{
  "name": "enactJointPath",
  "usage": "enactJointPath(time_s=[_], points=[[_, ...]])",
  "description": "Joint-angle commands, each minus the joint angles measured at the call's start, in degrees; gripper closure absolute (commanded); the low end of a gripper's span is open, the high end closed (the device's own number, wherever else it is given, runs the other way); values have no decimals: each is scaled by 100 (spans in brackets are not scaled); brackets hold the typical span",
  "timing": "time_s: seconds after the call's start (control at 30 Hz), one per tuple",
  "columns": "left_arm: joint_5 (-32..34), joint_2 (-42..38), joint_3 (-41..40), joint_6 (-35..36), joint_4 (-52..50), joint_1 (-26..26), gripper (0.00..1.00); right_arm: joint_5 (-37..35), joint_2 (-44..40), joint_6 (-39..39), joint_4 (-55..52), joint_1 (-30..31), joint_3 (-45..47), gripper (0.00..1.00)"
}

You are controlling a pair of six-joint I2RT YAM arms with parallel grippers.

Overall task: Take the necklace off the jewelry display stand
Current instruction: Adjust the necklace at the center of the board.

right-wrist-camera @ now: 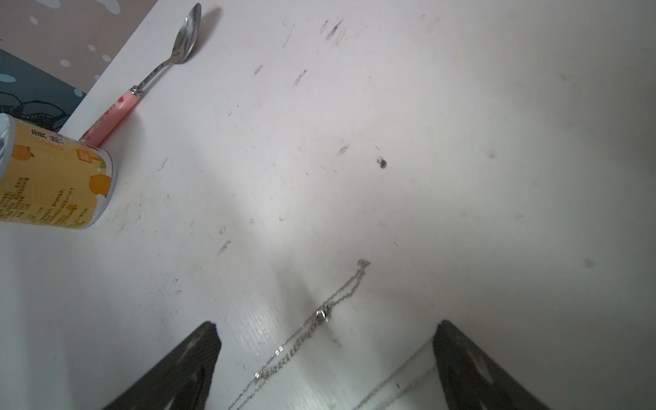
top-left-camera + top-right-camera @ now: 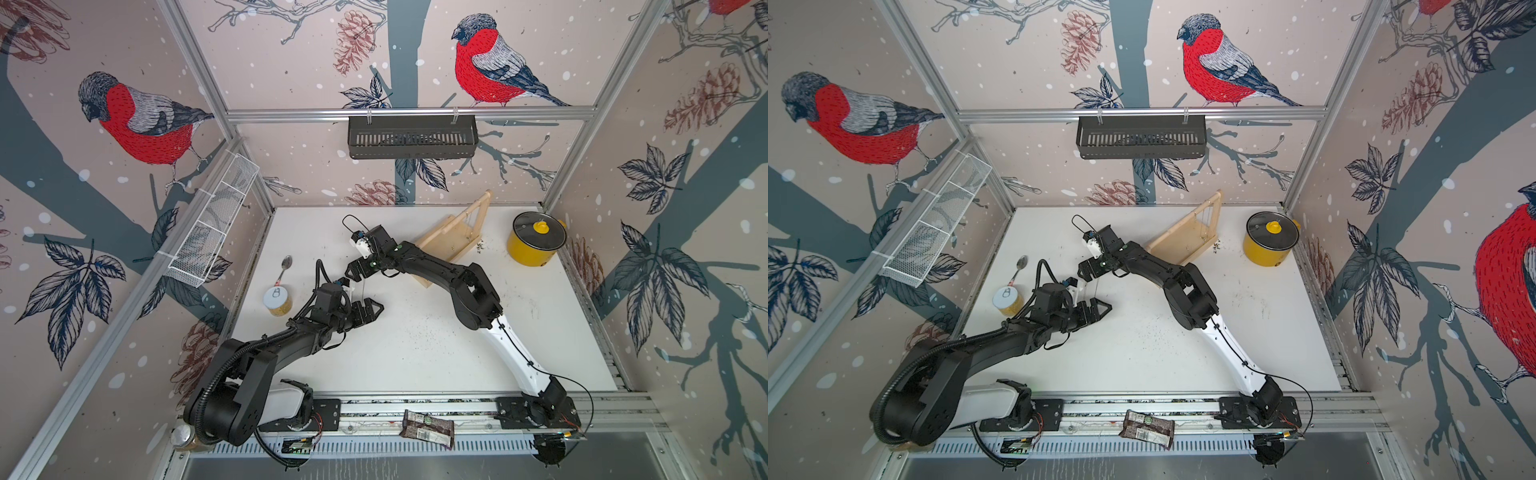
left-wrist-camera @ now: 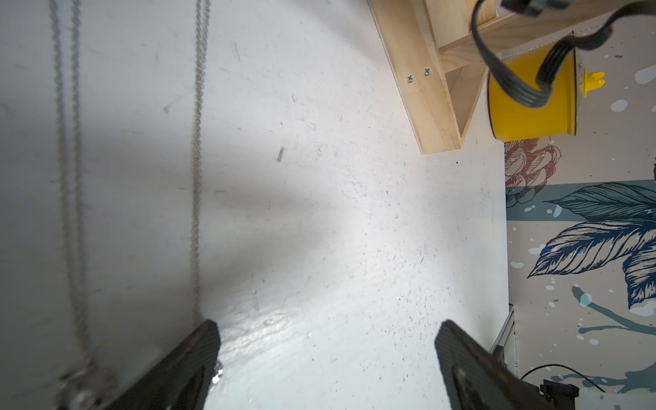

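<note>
Both claws stand wide open, gripping nothing. The left gripper [image 3: 326,330] and right gripper [image 1: 326,330] hover close together above the white table [image 2: 415,345], left of centre. The thin silver chain necklace [image 1: 321,315] lies on the table beneath and between them, well apart from the pale wooden jewelry display stand [image 2: 453,237] on the far side, right of centre. Moving both slowly away should leave the chain lying there without snagging. Only the yellow fruit-printed can [image 1: 53,181] bears legible writing: Chinese characters, apparently 黄桃.
</note>
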State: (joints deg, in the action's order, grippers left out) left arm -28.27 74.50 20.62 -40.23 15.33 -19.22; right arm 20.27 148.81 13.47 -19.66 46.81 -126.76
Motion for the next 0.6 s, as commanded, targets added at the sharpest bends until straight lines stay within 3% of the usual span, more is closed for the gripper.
enactJointPath(time_s=[0.0,0.57], points=[[44,29,10,-83,-391,13,4,108,82,106,-35,-3,-24,4],[44,78,143,-58,-416,17,4,196,168,156,90,-40,-258,4]])
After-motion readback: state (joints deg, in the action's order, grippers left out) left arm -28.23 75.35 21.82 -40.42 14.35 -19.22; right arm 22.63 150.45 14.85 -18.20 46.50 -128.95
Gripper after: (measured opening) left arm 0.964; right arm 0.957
